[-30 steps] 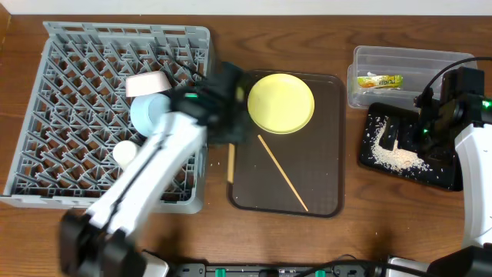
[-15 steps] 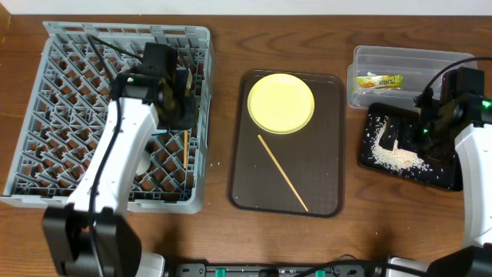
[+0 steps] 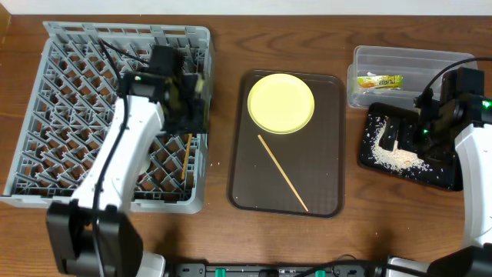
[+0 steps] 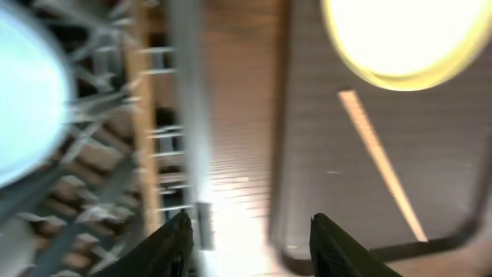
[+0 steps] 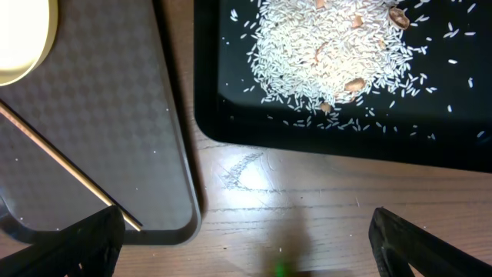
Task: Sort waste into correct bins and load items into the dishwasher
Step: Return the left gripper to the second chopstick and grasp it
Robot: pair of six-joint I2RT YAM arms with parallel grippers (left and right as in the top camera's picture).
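Observation:
My left gripper (image 3: 196, 104) is open and empty over the right edge of the grey dish rack (image 3: 69, 46); its view is blurred (image 4: 250, 231). One chopstick (image 3: 184, 150) lies in the rack, also in the left wrist view (image 4: 142, 115) beside the light blue cup (image 4: 23, 100). The other chopstick (image 3: 283, 173) and the yellow plate (image 3: 280, 102) lie on the brown tray (image 3: 323, 154). My right gripper (image 3: 415, 135) is open and empty over the black tray (image 3: 446, 178) of rice crumbs (image 5: 338, 46). The snack wrapper (image 3: 380, 80) lies in the clear tub (image 3: 411, 58). The bowl and white cup are hidden.
The brown tray's corner (image 5: 115, 115) and the black tray (image 5: 231, 115) lie close together with a strip of bare wood between them. The left arm crosses the rack's right half. The clear tub touches the black tray's far side.
The left arm swung from the brown tray to the rack; a chopstick now lies in the rack. The gripper has since drifted a little right. The right arm has not moved.

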